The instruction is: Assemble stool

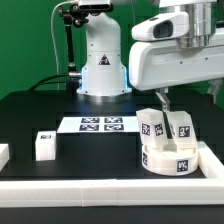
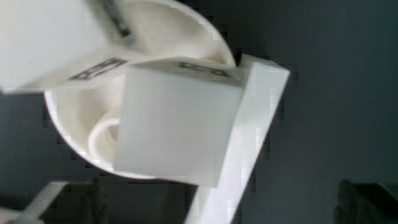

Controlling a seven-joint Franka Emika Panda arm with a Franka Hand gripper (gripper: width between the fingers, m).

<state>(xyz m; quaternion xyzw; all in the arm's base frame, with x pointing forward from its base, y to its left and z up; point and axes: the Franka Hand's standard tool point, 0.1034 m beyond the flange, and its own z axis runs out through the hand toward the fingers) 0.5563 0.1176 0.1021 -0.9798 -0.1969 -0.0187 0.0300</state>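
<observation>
exterior view: the round white seat point(image 1: 168, 160) lies just beside the corner of the white border rail point(image 1: 212, 160) and has a black-and-white tag on its side wall. two tagged leg blocks point(image 1: 152, 126) stand upright on it. a loose leg block point(image 1: 44, 146) stands well apart, farther along the rail toward the exterior view's left. the gripper point(image 1: 165, 102) hangs just above the standing blocks.

wrist view: a tagged block point(image 2: 169, 125) stands on the seat point(image 2: 169, 30) beside the rail point(image 2: 249, 130). the fingers point(image 2: 45, 200) are spread wide and hold nothing.

Exterior cam faces the arm's base point(image 1: 100, 75) across the table point(image 1: 30, 115); wrist cam's tight on the seat point(image 2: 80, 125), which both see.
</observation>
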